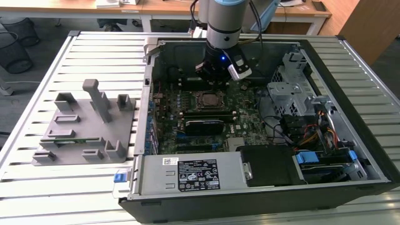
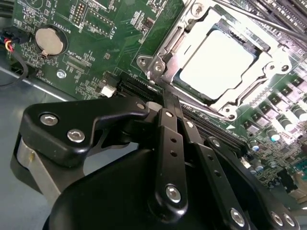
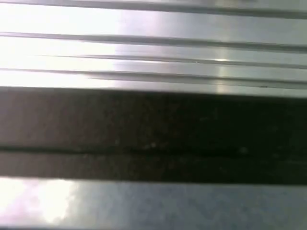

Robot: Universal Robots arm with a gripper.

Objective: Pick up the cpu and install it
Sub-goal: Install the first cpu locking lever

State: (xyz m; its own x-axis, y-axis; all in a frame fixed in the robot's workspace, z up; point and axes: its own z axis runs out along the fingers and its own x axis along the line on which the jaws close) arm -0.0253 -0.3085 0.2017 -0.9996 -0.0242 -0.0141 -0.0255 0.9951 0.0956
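Note:
The cpu [image 2: 218, 62], a flat silvery-white square, lies inside the motherboard socket, whose metal frame [image 2: 160, 64] stands around it. In the exterior view the cpu [image 1: 208, 99] sits in the middle of the green board, inside the open computer case. My gripper [image 1: 212, 82] hangs just behind the socket, a little above the board. In the second wrist view my gripper [image 2: 167, 99] has its black fingers [image 2: 169, 143] pressed together with nothing between them, the tips pointing at the socket's near edge, apart from the cpu.
The open black computer case [image 1: 250, 206] lies on a slatted metal table [image 1: 100, 51]. A grey plastic fixture block [image 1: 87, 124] stands at the exterior view's left. A drive cage [image 1: 291, 89], cables [image 1: 312, 136] and the power supply [image 1: 187, 176] crowd the case. A coin battery [image 2: 49, 40] sits on the board.

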